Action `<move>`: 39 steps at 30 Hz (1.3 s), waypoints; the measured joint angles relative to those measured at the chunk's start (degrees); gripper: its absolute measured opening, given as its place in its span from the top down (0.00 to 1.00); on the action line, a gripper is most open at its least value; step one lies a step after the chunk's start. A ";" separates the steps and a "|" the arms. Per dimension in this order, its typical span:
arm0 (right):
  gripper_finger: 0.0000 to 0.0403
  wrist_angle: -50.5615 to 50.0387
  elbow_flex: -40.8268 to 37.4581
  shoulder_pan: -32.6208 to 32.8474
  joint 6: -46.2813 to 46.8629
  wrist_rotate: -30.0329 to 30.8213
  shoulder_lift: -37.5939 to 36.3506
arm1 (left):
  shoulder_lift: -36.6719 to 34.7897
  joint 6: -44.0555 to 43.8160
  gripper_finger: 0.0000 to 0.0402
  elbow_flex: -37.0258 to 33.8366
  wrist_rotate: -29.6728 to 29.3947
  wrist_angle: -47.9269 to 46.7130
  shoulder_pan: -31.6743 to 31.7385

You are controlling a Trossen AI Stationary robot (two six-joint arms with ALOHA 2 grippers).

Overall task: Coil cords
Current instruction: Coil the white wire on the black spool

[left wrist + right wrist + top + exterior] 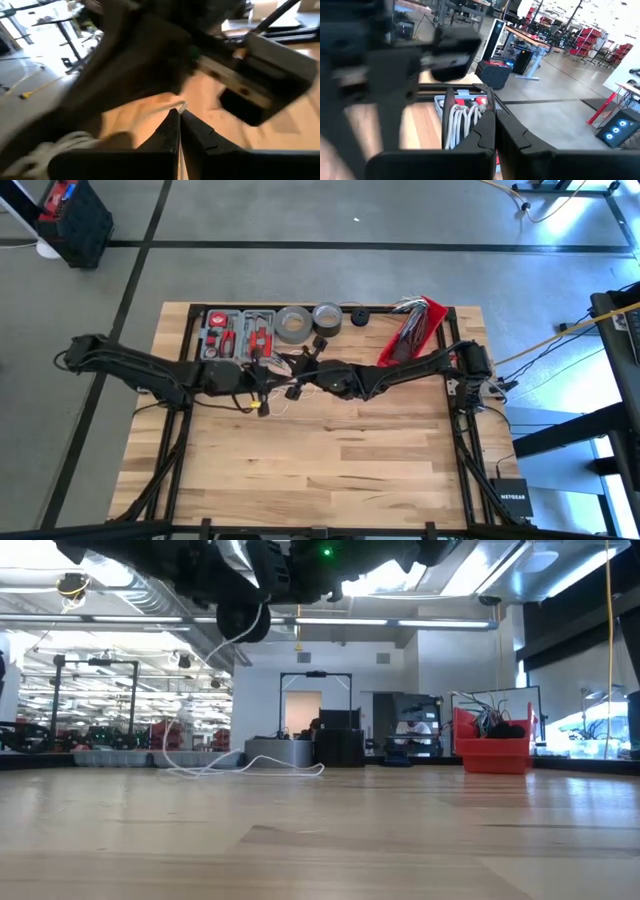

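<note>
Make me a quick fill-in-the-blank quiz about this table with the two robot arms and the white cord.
1. In the low view, the white cord hangs from the raised arms down to the ____.
2. The wire bunch sits in a bin coloured ____.
3. Next to the tool case lie ____ grey tape rolls.
4. The left gripper and right gripper are both ____.

Missing words: table; red; two; shut
</note>
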 joint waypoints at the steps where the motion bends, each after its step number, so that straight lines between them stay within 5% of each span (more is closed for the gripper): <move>1: 0.99 0.25 0.00 -0.03 0.47 0.07 0.00 | 0.73 -0.23 1.00 0.00 0.13 1.32 -0.34; 18: 0.99 -0.40 0.00 4.42 -1.83 3.64 -6.04 | 4.65 -0.56 1.00 0.06 -5.28 -6.00 -0.87; 39: 0.99 -1.38 -0.20 11.70 -9.58 12.81 -10.43 | 4.54 2.57 1.00 0.21 -5.03 -13.21 0.92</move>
